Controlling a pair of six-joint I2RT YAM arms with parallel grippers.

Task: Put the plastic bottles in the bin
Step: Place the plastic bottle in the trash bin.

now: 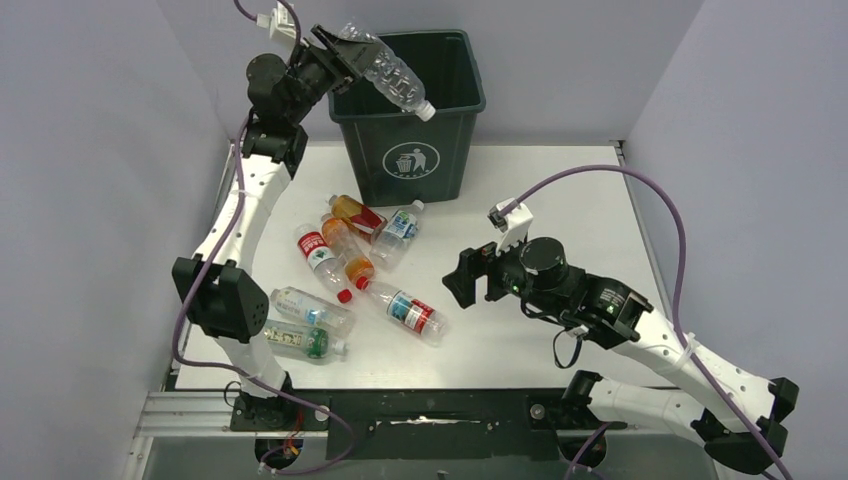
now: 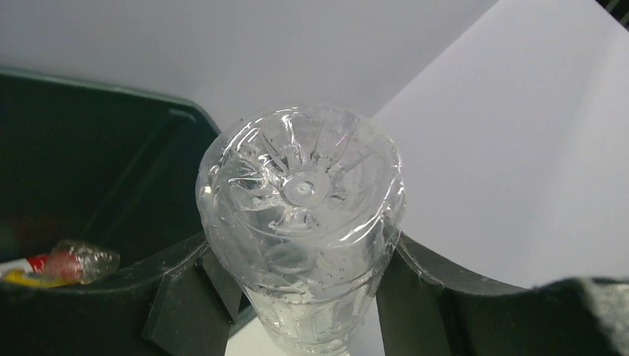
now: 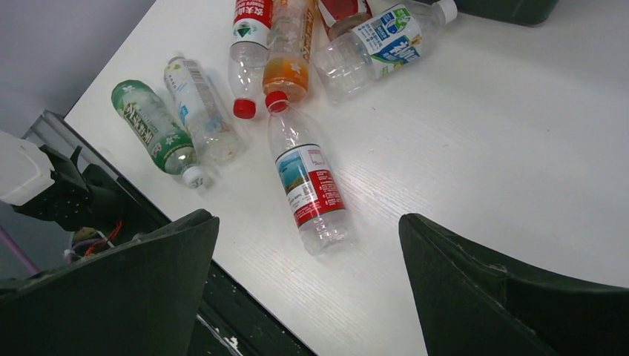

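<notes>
My left gripper (image 1: 352,52) is opening around a clear bottle (image 1: 395,80) without a label, slanted, white cap down, over the open top of the dark green bin (image 1: 445,150). In the left wrist view the bottle's base (image 2: 300,193) fills the space between the fingers, with the bin's inner wall (image 2: 89,148) at left and a bottle (image 2: 74,261) lying inside. Several bottles lie on the table, among them a red-and-blue-labelled one (image 1: 405,310) (image 3: 308,185). My right gripper (image 1: 465,278) (image 3: 308,219) is open and empty just right of that bottle and above the table.
Other bottles lie left of centre: green-labelled (image 1: 300,340) (image 3: 152,126), clear (image 1: 310,308), red-labelled (image 1: 320,255), orange (image 1: 348,250), blue-labelled (image 1: 400,228) and red-orange (image 1: 355,212). Walls enclose the table's left, back and right sides. The bin stands at the table's far edge.
</notes>
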